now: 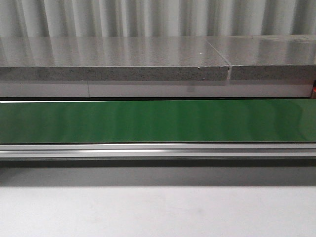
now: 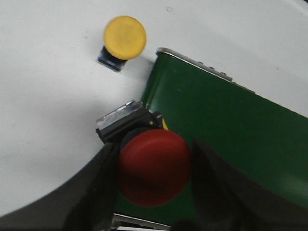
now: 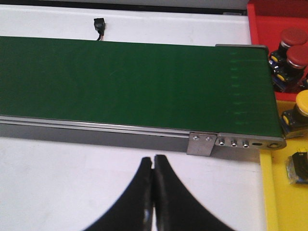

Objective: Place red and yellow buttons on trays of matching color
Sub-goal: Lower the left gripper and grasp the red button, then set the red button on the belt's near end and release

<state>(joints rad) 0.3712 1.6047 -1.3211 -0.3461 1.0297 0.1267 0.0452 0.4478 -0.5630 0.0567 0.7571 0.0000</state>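
Note:
In the left wrist view my left gripper (image 2: pixel 155 156) is shut on a red button (image 2: pixel 154 166), its fingers on either side of the cap, over the end of the green belt (image 2: pixel 231 120). A yellow button (image 2: pixel 125 37) stands on the white table beyond it. In the right wrist view my right gripper (image 3: pixel 153 159) is shut and empty above the white table, beside the belt (image 3: pixel 134 82). The red tray (image 3: pixel 269 19) holds two red buttons (image 3: pixel 293 36). The yellow tray (image 3: pixel 284 192) holds a yellow button (image 3: pixel 303 102). The front view shows no gripper or button.
The green conveyor belt (image 1: pixel 158 121) runs across the front view with a metal rail along its near side and a grey stone ledge (image 1: pixel 113 61) behind. A small black connector (image 3: pixel 99 23) lies on the table beyond the belt.

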